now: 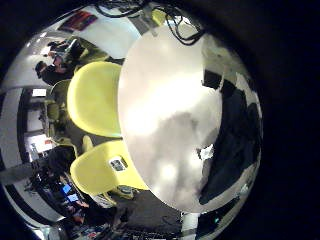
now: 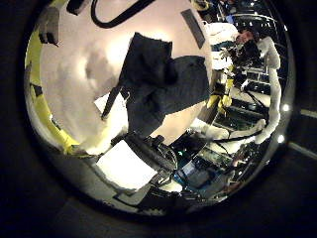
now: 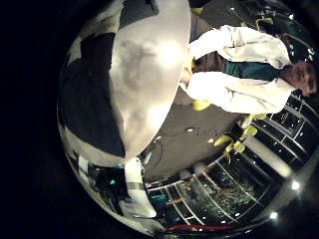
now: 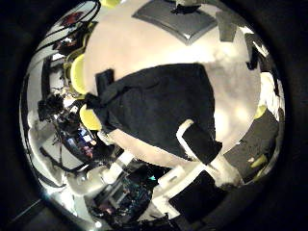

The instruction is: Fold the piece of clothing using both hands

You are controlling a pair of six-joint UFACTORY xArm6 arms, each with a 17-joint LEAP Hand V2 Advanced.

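A dark piece of clothing [image 4: 154,101] lies crumpled and partly spread on the pale round table [image 4: 125,43], seen from above in the right thumb side palm view. My right hand [image 4: 202,144] shows there as a bent finger curled over the cloth's edge. In the left thumb side palm view the clothing [image 2: 154,79] lies bunched on the table [image 2: 79,59], and my left hand [image 2: 104,124] reaches in beside it with a straight finger, above the cloth. The clothing also shows at the table's rim in the left little finger side palm view [image 1: 225,130] and the right little finger side palm view [image 3: 90,100].
Two chairs [image 1: 95,95] [image 1: 110,170] stand against the table's edge [image 1: 122,110]. A flat rectangular mat [image 4: 178,17] lies on the table beyond the clothing. A white robot arm [image 2: 265,94] stands past the table's far side.
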